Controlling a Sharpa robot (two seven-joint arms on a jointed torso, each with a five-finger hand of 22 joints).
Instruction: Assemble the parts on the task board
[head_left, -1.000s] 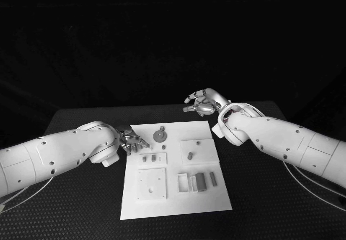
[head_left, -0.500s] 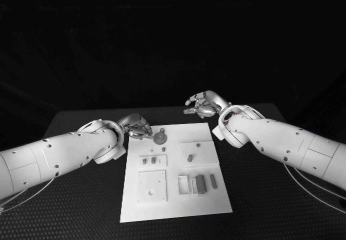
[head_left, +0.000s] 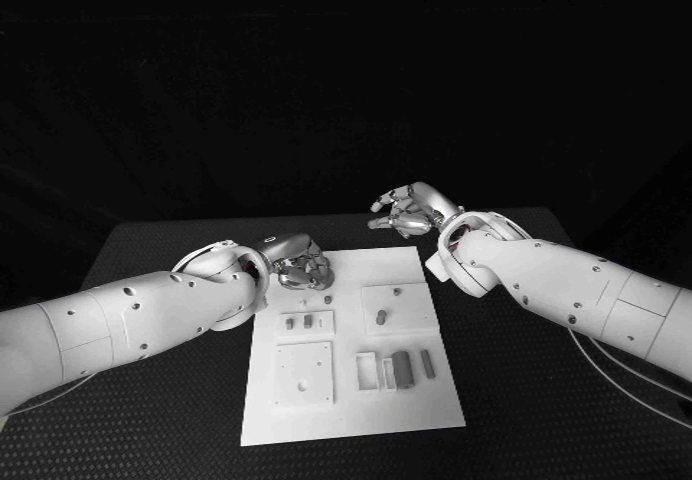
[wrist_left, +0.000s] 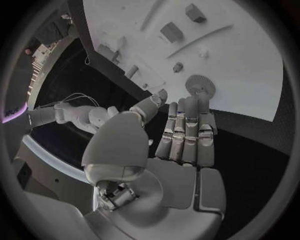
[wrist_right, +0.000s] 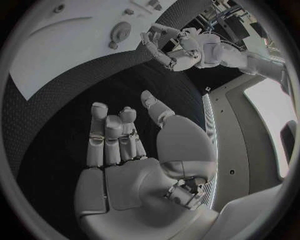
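Task board: the white task board (head_left: 353, 345) lay in the middle of the black tabletop (head_left: 159, 390), its small parts spread over it.
Left robot hand: the left robot hand (head_left: 299, 266) hung over the board's far left corner, hiding the gear (wrist_left: 200, 85) in the head view; the left wrist view showed the fingers (wrist_left: 187, 132) bent, side by side and empty, tips just short of the gear.
Right robot hand: the right robot hand (head_left: 408, 211) was beyond the board's far edge, fingers (wrist_right: 112, 137) loosely curled and apparently empty.
Near parts: grey blocks (head_left: 402, 365) lay in the board's near right area.
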